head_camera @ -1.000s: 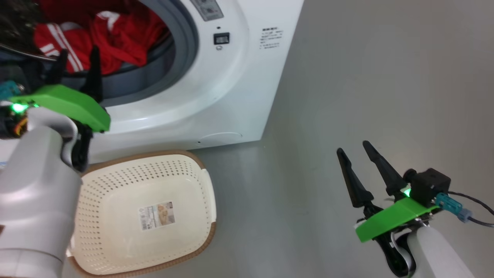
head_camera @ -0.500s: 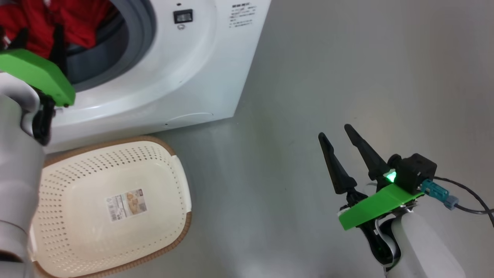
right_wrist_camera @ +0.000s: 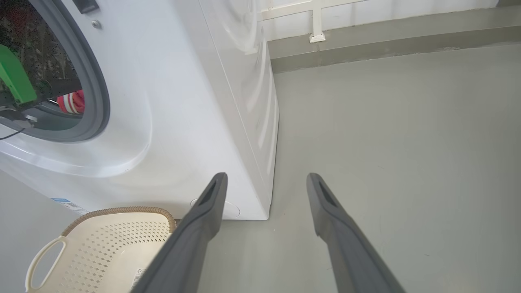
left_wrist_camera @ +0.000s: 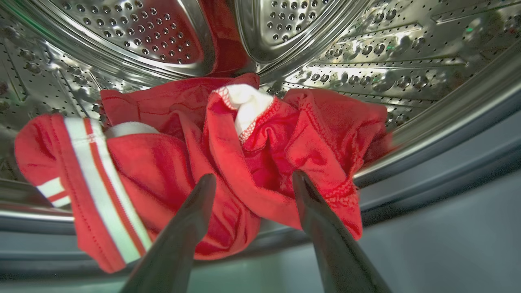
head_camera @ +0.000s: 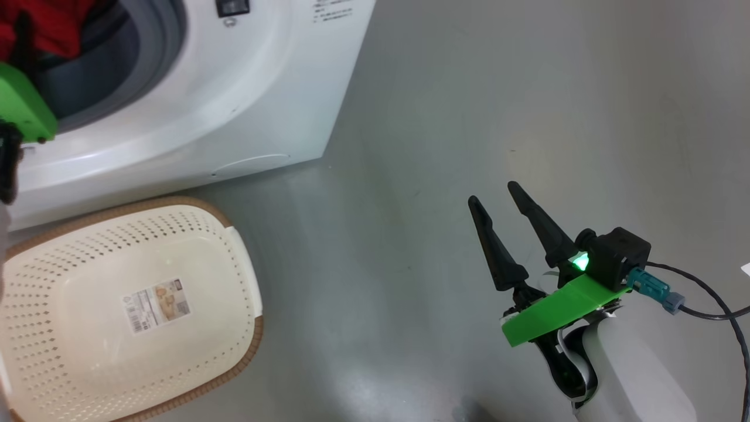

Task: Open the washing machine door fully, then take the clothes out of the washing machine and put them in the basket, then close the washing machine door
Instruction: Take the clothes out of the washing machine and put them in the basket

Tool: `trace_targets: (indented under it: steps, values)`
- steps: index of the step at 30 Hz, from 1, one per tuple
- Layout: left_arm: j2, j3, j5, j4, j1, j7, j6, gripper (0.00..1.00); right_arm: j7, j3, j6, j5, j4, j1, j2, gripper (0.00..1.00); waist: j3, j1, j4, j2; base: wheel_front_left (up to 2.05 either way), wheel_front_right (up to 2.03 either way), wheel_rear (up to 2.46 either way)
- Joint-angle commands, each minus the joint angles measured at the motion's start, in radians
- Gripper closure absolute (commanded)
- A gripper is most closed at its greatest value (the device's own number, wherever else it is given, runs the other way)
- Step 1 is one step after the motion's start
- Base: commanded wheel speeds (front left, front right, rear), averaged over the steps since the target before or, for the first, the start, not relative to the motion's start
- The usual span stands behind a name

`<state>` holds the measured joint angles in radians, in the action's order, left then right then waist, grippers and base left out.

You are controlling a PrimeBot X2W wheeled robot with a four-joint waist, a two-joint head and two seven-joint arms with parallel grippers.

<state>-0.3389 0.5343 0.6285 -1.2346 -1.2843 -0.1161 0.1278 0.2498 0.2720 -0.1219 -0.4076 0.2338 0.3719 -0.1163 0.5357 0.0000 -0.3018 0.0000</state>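
Observation:
The washing machine (head_camera: 193,111) stands with its mouth uncovered; the washing machine door is out of view. The red clothes (left_wrist_camera: 183,142) with white stripes lie heaped at the front of the steel drum (left_wrist_camera: 366,49). My left gripper (left_wrist_camera: 253,175) is open inside the mouth, its two tips spread against the front of the heap, gripping nothing. Its green wrist mount (head_camera: 20,111) sits at the gasket. The cream basket (head_camera: 246,346) lies on the floor below the washer with nothing in it. My right gripper (head_camera: 492,194) hangs open over bare floor to the right, holding nothing.
The grey gasket (right_wrist_camera: 97,101) rings the drum mouth. Grey floor (right_wrist_camera: 386,142) stretches right of the washer to a low kerb and white railing (right_wrist_camera: 313,24). A black cable (head_camera: 715,305) trails from my right wrist.
The head camera has moved, so the washer and basket now sit further left and up in the picture. My left arm stays at the drum mouth. Both grippers remain open.

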Motion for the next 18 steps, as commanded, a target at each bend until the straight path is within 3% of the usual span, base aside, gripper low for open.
trace_targets:
  steps: [1, 7, 8, 10, 11, 18]
  values:
    - [-0.051, -0.004, 0.011, 0.006, -0.034, -0.006, 0.003, 0.00, 0.012, 0.020, -0.009, 0.007, -0.026, -0.002, 0.007, 0.00, 0.008, 0.0000, -0.011, 0.0000, 0.00, 0.00, 0.00]
    - [-0.055, 0.008, 0.027, -0.014, -0.047, -0.012, 0.003, 0.00, 0.012, 0.017, -0.009, 0.008, -0.029, 0.000, 0.010, 0.00, 0.015, 0.0000, -0.020, 0.0000, 0.00, 0.00, 0.00]
    - [-0.053, 0.012, 0.030, -0.014, -0.046, -0.014, 0.003, 0.34, 0.012, 0.015, -0.009, 0.008, -0.029, 0.000, 0.010, 0.00, 0.014, 0.0000, -0.020, 0.0000, 0.00, 0.00, 0.00]
    - [-0.049, 0.021, 0.039, -0.010, -0.042, -0.017, 0.003, 0.91, 0.012, 0.012, -0.009, 0.009, -0.028, 0.000, 0.011, 0.00, 0.012, 0.0000, -0.018, 0.0000, 0.00, 0.00, 0.00]
    - [-0.047, 0.024, 0.045, -0.007, -0.039, -0.021, 0.003, 1.00, 0.012, 0.011, -0.009, 0.009, -0.028, -0.001, 0.011, 0.00, 0.011, 0.0000, -0.017, 0.0000, 0.00, 0.00, 0.00]
    - [-0.032, 0.040, 0.096, 0.029, -0.006, -0.060, 0.003, 1.00, 0.012, 0.003, -0.009, 0.011, -0.026, 0.000, 0.008, 0.00, -0.008, 0.0000, -0.001, 0.0000, 0.00, 0.00, 0.00]
